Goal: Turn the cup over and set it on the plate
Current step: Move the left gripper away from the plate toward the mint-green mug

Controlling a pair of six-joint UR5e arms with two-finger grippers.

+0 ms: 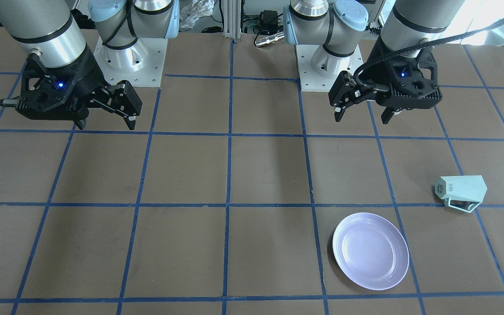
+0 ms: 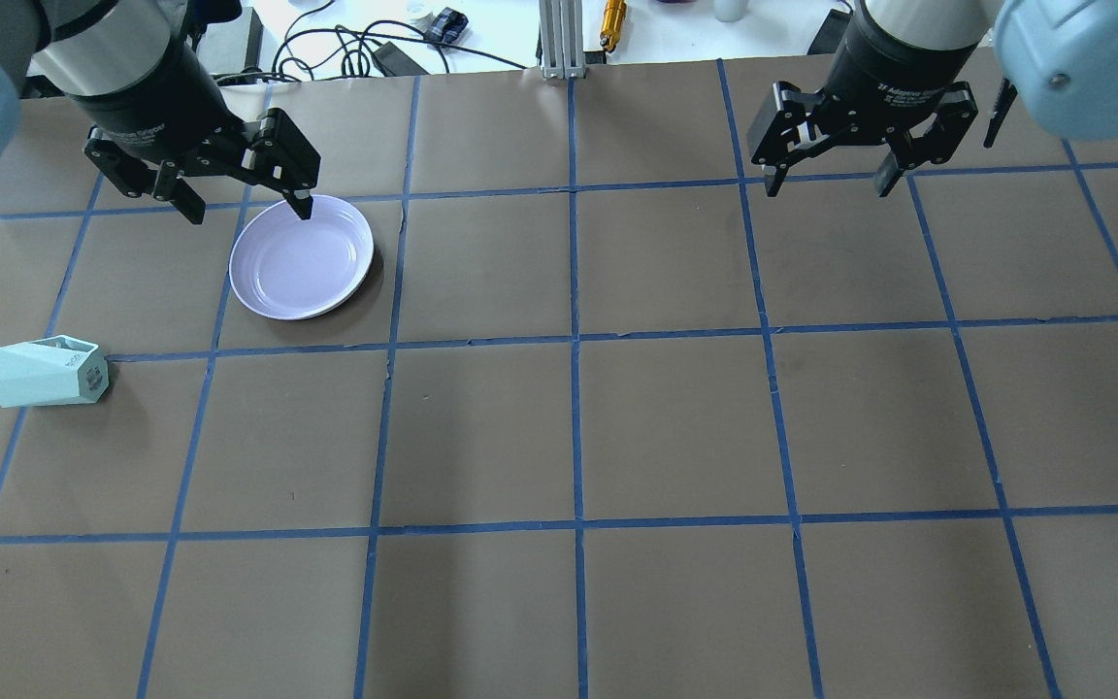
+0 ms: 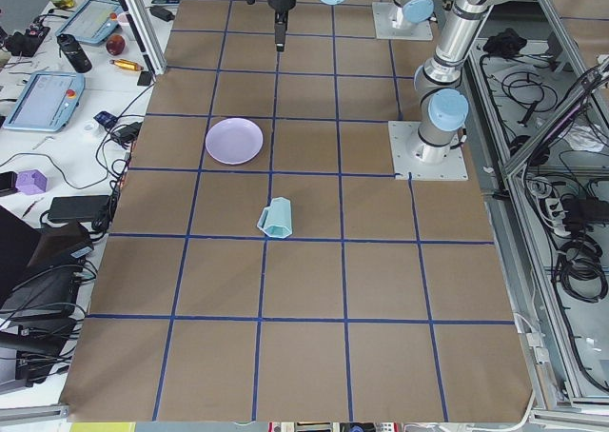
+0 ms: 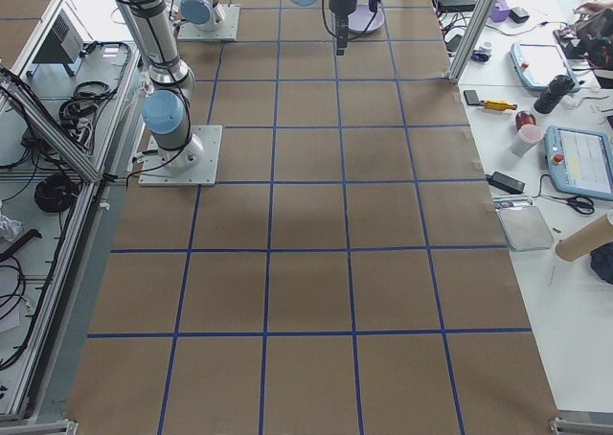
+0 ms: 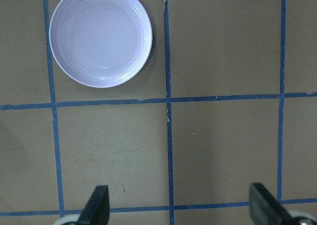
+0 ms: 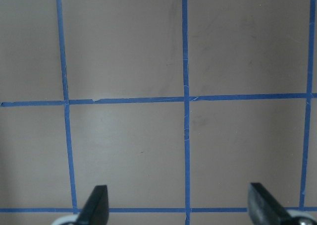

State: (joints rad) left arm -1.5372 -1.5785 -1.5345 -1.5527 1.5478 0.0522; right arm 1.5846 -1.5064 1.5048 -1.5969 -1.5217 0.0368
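The pale mint-green cup (image 1: 462,192) lies on its side on the brown table, handle towards the operators' side; it also shows in the overhead view (image 2: 45,372) and the exterior left view (image 3: 276,217). The lavender plate (image 1: 371,250) sits empty and flat about one grid square away, also in the overhead view (image 2: 302,256) and the left wrist view (image 5: 101,35). My left gripper (image 2: 248,209) is open and empty, raised above the table near the plate. My right gripper (image 2: 828,184) is open and empty, raised on the other half, far from both.
Blue tape lines (image 2: 574,340) divide the table into squares. The two arm bases (image 1: 129,57) (image 1: 328,61) stand on white plates at the robot's edge. Cables and tools (image 2: 608,19) lie beyond the far edge.
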